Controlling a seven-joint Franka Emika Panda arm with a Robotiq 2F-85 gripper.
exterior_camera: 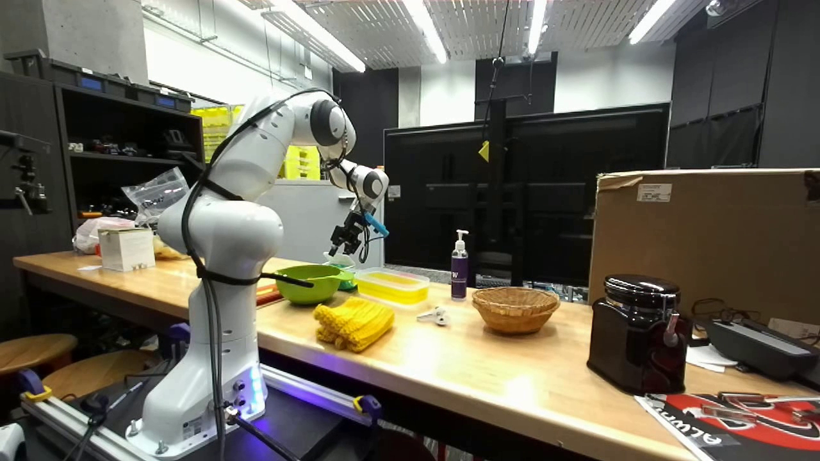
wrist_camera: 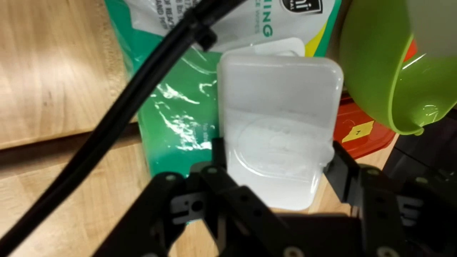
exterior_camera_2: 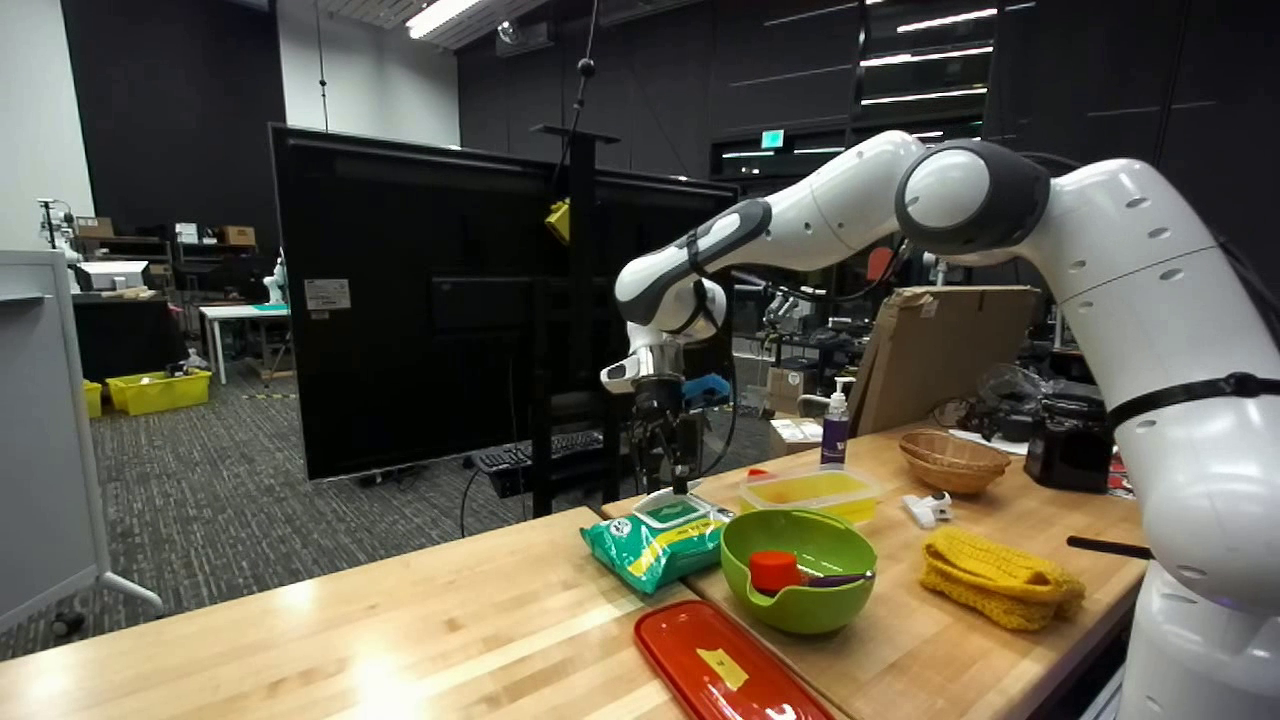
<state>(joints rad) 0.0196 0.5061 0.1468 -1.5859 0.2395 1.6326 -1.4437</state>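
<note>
Wipes lid (wrist_camera: 282, 92) visibly fills the tool (wrist_camera: 277, 153) only in wrist view

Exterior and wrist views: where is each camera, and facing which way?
Exterior view: beside the arm base, facing across the table; whole arm shows.
Exterior view: above table height, facing past the green bowl; arm shows, foot cut off.
Wrist view: on the wrist, facing down at wipes pack and white lid; gripper fingers show.
Both exterior views share bowl, basket and black panels.

wicker basket (exterior_camera: 516, 318) near purple pump bottle (exterior_camera: 459, 274)
</note>
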